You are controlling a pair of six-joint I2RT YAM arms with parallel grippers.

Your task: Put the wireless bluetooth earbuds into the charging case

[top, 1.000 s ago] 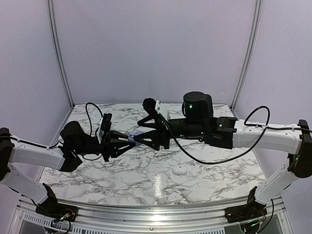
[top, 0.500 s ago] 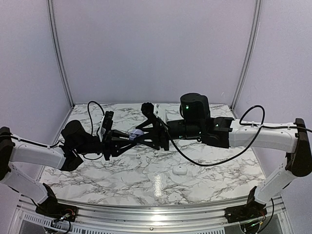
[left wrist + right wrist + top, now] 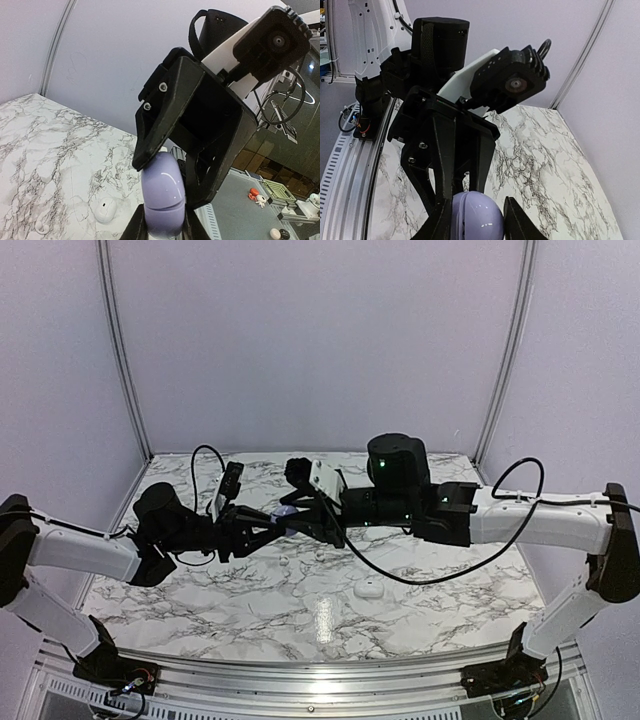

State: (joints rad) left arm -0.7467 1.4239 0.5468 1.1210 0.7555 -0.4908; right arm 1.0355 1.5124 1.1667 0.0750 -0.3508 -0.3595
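Marble desk [image 3: 200, 590] below; arms meet mid-air above it. Left tool [image 3: 162, 227] clamps lilac charging case [image 3: 162, 190] from the left, presenting it sideways. Right tool [image 3: 477, 220] straddles case top, probably for lid; grip cannot be told. Small whitish earbud [image 3: 42, 229] lies on desk.

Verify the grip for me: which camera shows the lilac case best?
Left wrist: the lilac case sits large, near whole, at lower centre. Right wrist catches only its rounded top at the bottom edge; top external shows a tiny lilac speck.
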